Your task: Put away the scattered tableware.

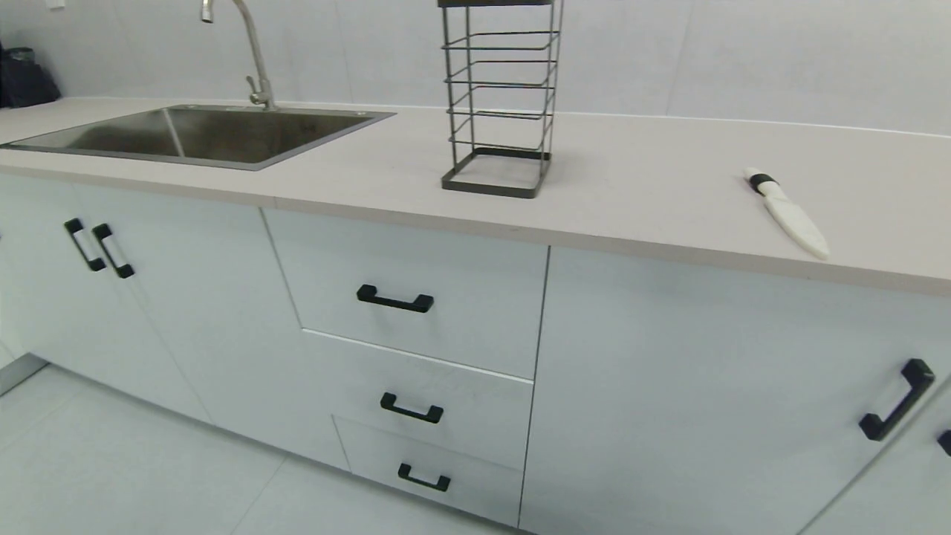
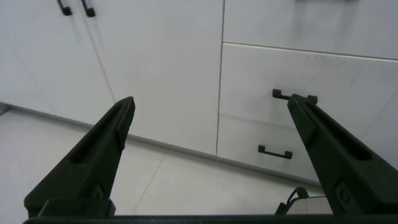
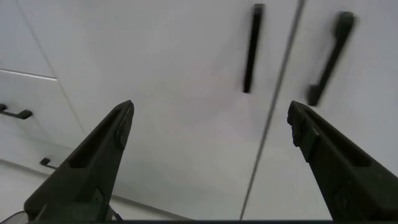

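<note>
A long pale counter carries a steel sink at its left end, a tall empty wire rack near the middle, and a white knife lying flat well to the right of the rack, near the front edge. Both arms are held low below the counter. The left gripper faces the drawers and the right gripper faces a pair of cabinet doors, each with its jaws spread wide and holding nothing.
</note>
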You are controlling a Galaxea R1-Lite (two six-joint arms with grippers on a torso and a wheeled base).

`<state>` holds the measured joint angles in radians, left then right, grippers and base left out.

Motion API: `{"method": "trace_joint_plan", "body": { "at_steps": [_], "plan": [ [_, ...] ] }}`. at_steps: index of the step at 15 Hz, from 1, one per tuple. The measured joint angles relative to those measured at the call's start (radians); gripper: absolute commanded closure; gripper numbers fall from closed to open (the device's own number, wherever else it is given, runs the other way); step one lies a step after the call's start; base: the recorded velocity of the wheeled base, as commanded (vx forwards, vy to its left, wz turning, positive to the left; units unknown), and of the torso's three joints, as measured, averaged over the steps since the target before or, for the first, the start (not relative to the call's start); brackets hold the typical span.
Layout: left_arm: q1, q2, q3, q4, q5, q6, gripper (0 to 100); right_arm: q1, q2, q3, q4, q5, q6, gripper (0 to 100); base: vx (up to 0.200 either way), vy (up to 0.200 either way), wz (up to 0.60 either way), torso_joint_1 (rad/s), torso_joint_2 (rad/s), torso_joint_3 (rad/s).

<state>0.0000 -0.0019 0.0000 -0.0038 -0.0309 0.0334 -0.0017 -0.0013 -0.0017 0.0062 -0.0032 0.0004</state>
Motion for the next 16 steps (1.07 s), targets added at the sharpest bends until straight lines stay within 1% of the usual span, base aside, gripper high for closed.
{"method": "trace_joint_plan", "body": {
  "at_steps": [1,7,11,16],
  "plan": [
    [0.000,0.000,0.000,0.001,0.000,-0.001,0,0.000,0.000,0.000,0.000,0.000,0.000,0,0.000,0.000,-0.60,-0.007,0.00,-0.002],
    [0.000,0.000,0.000,0.003,0.000,-0.003,0,0.000,0.000,0.000,0.000,0.000,0.000,0,0.000,0.000,0.00,0.000,0.00,0.000],
    [0.000,0.000,0.000,0.002,0.002,-0.010,0,0.000,0.000,0.000,0.000,0.000,0.000,0,0.000,0.000,-0.60,0.004,0.00,0.001],
    [0.000,0.000,0.000,0.002,0.003,-0.013,0,0.000,0.000,0.000,0.000,0.000,0.000,0,0.000,0.000,0.00,0.000,0.00,0.000]
  ]
}}
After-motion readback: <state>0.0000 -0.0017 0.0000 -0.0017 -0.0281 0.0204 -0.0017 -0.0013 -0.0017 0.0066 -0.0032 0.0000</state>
